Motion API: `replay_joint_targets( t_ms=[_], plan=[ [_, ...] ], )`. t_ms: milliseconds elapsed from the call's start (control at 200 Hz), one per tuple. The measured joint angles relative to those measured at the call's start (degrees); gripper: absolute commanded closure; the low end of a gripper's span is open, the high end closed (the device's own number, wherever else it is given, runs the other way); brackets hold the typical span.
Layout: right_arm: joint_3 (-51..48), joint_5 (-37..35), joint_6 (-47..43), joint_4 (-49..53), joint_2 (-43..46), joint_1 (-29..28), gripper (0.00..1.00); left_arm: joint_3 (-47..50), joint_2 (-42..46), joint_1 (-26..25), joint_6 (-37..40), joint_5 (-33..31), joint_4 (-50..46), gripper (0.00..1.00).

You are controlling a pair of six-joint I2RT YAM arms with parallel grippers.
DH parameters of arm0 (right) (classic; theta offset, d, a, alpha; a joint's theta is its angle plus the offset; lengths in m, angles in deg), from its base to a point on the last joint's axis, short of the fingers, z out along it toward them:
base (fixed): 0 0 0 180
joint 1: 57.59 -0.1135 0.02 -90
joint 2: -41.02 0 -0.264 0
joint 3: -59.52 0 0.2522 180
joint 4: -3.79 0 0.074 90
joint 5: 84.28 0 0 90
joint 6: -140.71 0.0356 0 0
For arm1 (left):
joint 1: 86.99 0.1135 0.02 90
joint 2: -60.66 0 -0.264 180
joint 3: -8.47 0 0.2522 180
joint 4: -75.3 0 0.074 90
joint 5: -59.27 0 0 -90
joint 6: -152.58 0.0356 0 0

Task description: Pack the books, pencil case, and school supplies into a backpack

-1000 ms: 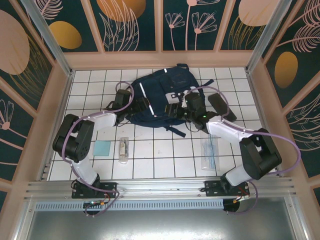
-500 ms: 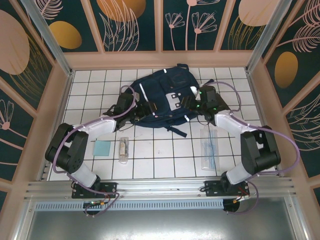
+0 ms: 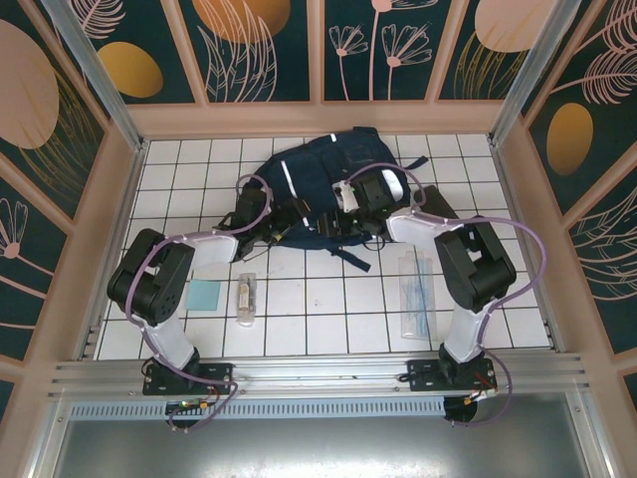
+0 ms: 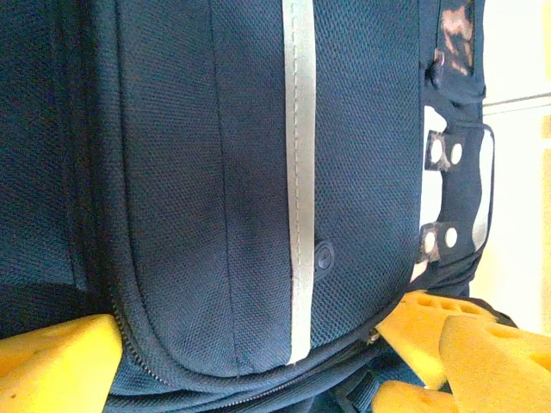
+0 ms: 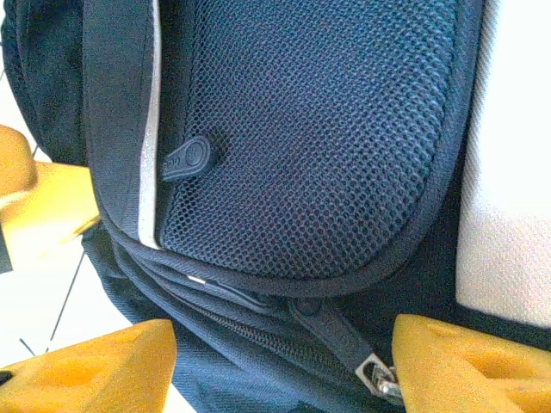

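The navy backpack (image 3: 323,184) lies flat at the back of the tiled table. My left gripper (image 3: 286,225) is at its lower left edge, open; in the left wrist view its yellow fingers (image 4: 53,361) stand wide apart around the backpack's (image 4: 258,172) zippered rim. My right gripper (image 3: 364,198) is over the pack's right side, open, its fingers (image 5: 469,366) straddling the zipper, and the metal zipper pull (image 5: 377,375) rests against the right finger. The black pencil case (image 3: 441,205) lies just behind the right arm. The books are out of view.
A long clear sleeve (image 3: 418,295) lies at the front right. A small clear tube packet (image 3: 246,297) and a pale-teal card (image 3: 204,295) lie at the front left. Wooden walls (image 3: 119,229) close in the table on three sides.
The right gripper moved left, away from the pencil case and onto the backpack's right side. The left gripper slid right to the pack's lower left edge and opened wider.
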Motion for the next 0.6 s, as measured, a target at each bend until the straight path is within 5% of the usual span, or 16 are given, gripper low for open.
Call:
replay_joint_targets(
  t_ms=[600],
  plan=[
    [12.87, -2.08, -13.94, 6.84, -10.16, -1.7, 0.29, -0.46, -2.84, 4.37, 2.19, 3.93, 5.09, 0.05]
  ],
)
